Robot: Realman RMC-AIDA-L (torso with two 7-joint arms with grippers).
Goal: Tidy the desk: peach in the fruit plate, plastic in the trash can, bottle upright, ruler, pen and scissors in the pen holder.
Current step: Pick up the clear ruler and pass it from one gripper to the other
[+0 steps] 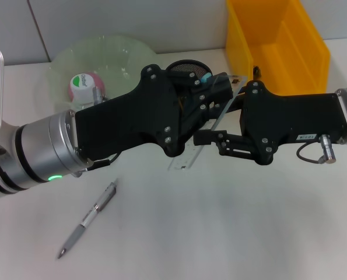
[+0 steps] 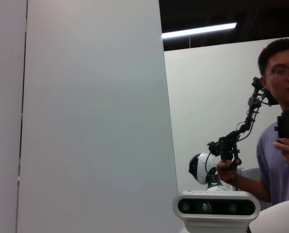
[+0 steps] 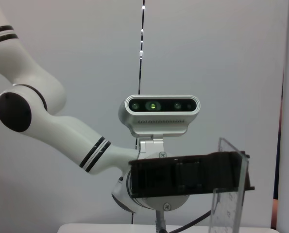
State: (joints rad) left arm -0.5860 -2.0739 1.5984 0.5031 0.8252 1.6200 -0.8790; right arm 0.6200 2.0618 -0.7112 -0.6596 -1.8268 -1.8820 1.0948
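On my matte white desk [image 1: 220, 233], the clear flat plastic ruler [image 1: 188, 156] hangs tilted in mid-air between both black grippers, just before the round mesh holder [image 1: 188, 69]. My left gripper [image 1: 211, 93] is clamped on its upper part; the right gripper is part open around its lower part. The slim grey pen [image 1: 88, 219] lies nearer me.

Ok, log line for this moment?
left end effector: gripping ruler by holder | right end effector: at ruler | pen: on desk
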